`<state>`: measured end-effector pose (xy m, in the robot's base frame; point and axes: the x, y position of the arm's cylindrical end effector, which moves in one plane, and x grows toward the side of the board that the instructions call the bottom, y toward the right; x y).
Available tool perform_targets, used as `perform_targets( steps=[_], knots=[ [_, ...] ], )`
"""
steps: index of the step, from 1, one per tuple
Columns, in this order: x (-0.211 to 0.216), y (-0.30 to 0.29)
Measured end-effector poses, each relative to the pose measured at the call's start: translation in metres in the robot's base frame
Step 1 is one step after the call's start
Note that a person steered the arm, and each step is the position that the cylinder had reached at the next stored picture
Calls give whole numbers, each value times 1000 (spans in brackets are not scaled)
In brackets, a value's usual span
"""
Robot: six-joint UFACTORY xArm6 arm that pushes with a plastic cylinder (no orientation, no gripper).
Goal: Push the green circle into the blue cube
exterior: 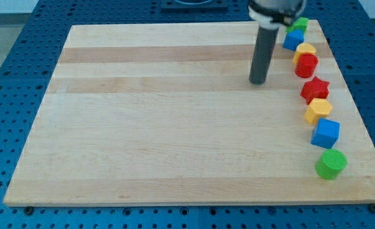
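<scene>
Green block (298,24) half behind rod (261,54)

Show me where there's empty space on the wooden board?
Everything left of my tip on the wooden board is bare. The view's right edge is crowded, a column from the green block at the top to the blue cube and green circle.

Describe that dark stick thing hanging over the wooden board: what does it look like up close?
It is a plain, straight rod, dark grey to black, round like a thick dowel, ending flat at my tip. Near the view's top it joins a wider black part with a pale ring around it. No cables, markings or fingers show on it.
</scene>
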<state>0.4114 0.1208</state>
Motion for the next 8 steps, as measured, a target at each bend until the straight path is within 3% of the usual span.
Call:
perform_targets(
  steps=[1,4,5,8],
  knots=[
    [75,-7],
    [106,-10],
    [172,-20],
    [207,-20]
  ],
)
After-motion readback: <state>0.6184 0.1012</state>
